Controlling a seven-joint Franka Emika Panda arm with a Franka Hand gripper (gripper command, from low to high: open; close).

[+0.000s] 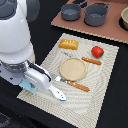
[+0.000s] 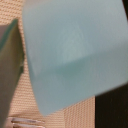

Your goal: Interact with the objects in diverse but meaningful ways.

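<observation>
My gripper hangs low over the near corner of the woven placemat, at the exterior view's left. A pale blue-green piece shows under it. In the wrist view a pale blue-green surface fills most of the picture, very close and blurred; I cannot tell if it is the carton or if it is held. A white-and-blue tube-like piece sticks out beside the gripper. The bread loaf and the red tomato lie at the mat's far side.
A tan plate sits mid-mat, with orange-handled cutlery beside it and in front of it. Two grey pots stand on a brown board at the back. A bowl is at the right edge.
</observation>
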